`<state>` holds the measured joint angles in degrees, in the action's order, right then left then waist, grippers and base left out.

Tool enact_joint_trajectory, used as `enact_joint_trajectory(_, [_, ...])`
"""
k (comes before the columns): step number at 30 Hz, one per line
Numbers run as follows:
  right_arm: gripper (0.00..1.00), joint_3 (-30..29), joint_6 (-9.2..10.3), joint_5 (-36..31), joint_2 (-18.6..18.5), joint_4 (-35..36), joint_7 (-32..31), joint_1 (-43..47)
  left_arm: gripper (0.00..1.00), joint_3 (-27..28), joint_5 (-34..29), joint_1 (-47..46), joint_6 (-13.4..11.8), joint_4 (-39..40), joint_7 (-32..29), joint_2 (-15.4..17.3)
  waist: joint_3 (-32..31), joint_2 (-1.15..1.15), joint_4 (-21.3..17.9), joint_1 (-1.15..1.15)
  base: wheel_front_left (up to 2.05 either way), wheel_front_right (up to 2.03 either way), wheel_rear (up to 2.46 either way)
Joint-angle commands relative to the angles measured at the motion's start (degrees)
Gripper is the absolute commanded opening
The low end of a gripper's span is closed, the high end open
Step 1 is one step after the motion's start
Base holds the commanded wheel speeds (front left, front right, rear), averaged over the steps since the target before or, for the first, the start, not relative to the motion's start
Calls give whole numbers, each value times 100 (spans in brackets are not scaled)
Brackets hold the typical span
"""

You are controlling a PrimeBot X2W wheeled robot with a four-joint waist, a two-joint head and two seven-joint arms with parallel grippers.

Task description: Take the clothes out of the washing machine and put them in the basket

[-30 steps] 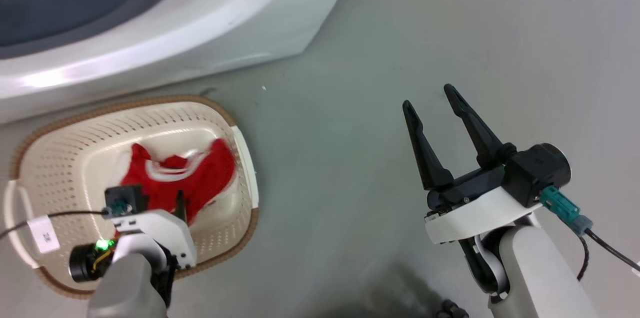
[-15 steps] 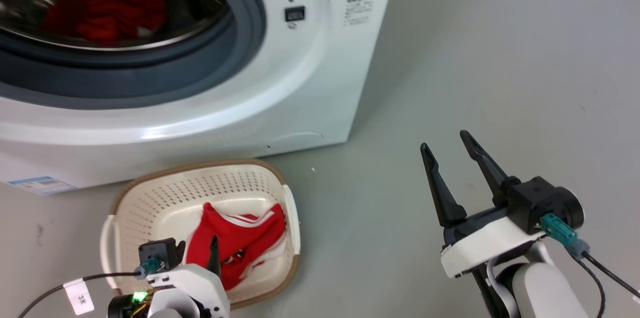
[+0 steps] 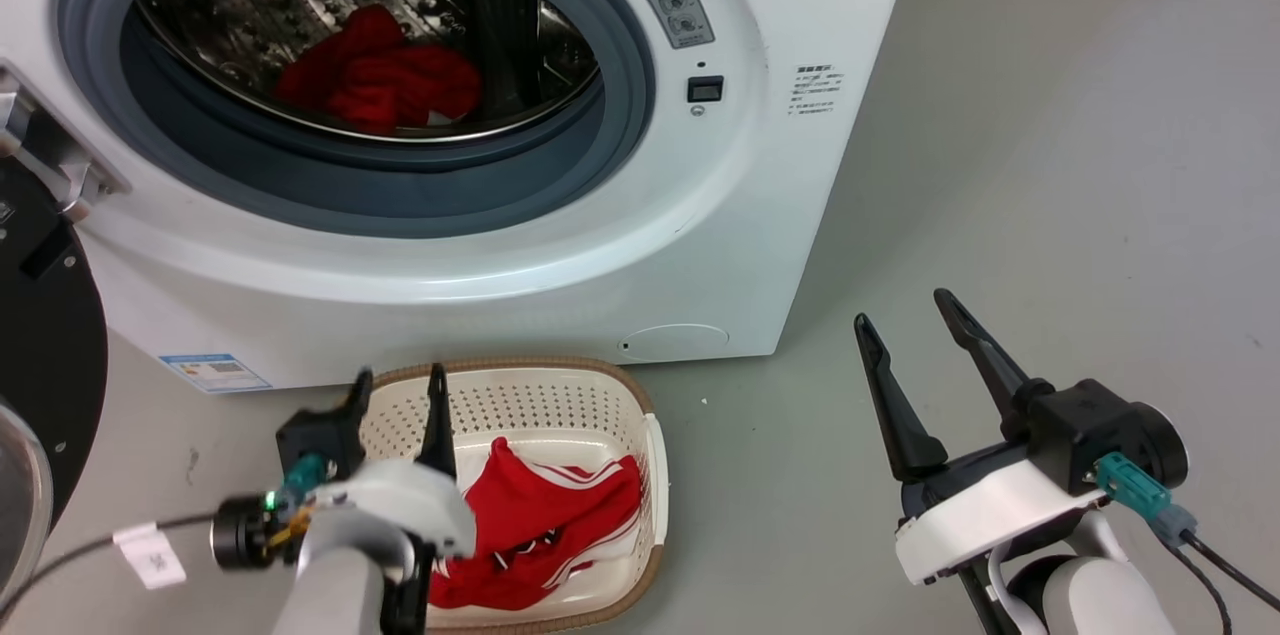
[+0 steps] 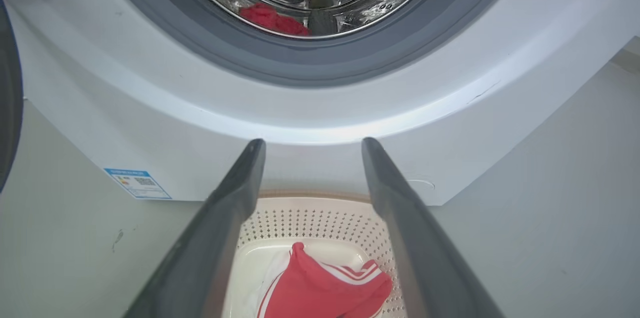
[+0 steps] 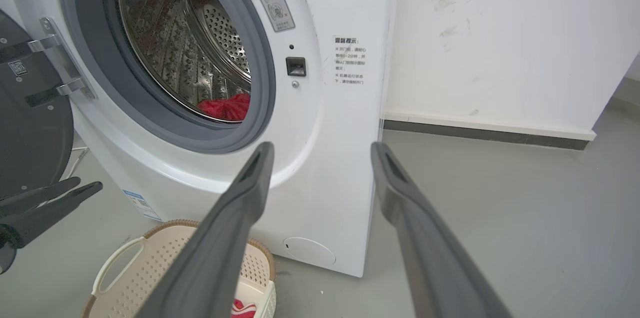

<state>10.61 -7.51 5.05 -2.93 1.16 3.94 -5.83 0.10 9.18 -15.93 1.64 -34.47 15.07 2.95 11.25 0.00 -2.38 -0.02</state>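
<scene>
Head view: left gripper point(image 3: 399, 375), fingers wide and empty, by the left rim of the basket point(image 3: 540, 400). One red garment point(image 3: 545, 525) lies inside. Red heap point(image 3: 385, 80) sits low in the washing machine point(image 3: 720, 245) drum, up and ahead of those fingers. Left arm looks nearer. Right gripper point(image 3: 902, 308) wide, empty, off right.

Left wrist view: gasket cuts off the heap's lower edge; long axis unclear.

Right wrist view: heap shows as a sliver, extent hidden.
</scene>
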Motion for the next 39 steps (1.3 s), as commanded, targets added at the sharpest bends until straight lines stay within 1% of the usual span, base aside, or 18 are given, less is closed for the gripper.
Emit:
enact_joint_trajectory(1, [100, -14, 4, -13, 10, 50, -15, -17, 100, -35, -67, -224, -43, 92, 14, -9, 54, 0, 37, 2, 0, 0, 0])
enact_joint_trajectory(3, [100, -11, 4, -29, 10, 120, -29, -42, 100, -64, -157, -438, -63, 136, 14, -10, 108, 0, 72, 2, 0, 0, 0])
enact_joint_trajectory(6, [100, 29, 4, -47, 10, 181, -70, -79, 100, -97, -285, -871, -16, 51, 14, 54, 203, 0, 95, 2, 0, 0, 0])
enact_joint_trajectory(9, [100, 89, 4, -42, 10, 219, -85, -123, 100, -156, -413, -1370, 25, -187, 14, 169, 336, 0, 77, 2, 0, 0, 0])
enact_joint_trajectory(13, [100, 201, 4, 18, 9, 247, -44, -192, 100, -231, -534, -2083, 82, -688, 14, 374, 573, 0, -53, 2, 0, 0, 0])
enact_joint_trajectory(18, [100, 295, 4, 126, 9, 201, 69, -325, 100, -330, -716, -3009, 134, -1457, -29, 763, 956, 0, -311, 2, 0, 0, 0])
enact_joint_trajectory(22, [100, 402, 4, 209, 10, 146, 210, -488, 100, -403, -828, -3749, 164, -1945, -231, 1105, 1331, 0, -551, 2, 0, 0, 0])
enact_joint_trajectory(29, [100, 628, 4, 442, 11, -40, 505, -798, 100, -565, -1051, -4945, 277, -2615, -850, 1776, 1956, 0, -998, 2, 0, 0, 0])
enact_joint_trajectory(30, [100, 628, 4, 442, 11, -40, 505, -798, 100, -565, -1051, -4945, 277, -2615, -850, 1776, 1956, 0, -998, 2, 0, 0, 0])
enact_joint_trajectory(39, [100, 966, 4, 747, 14, -285, 826, -1133, 100, -1032, -1460, -6248, 481, -3104, -1849, 2620, 2619, 0, -1582, 2, 0, 0, 0])
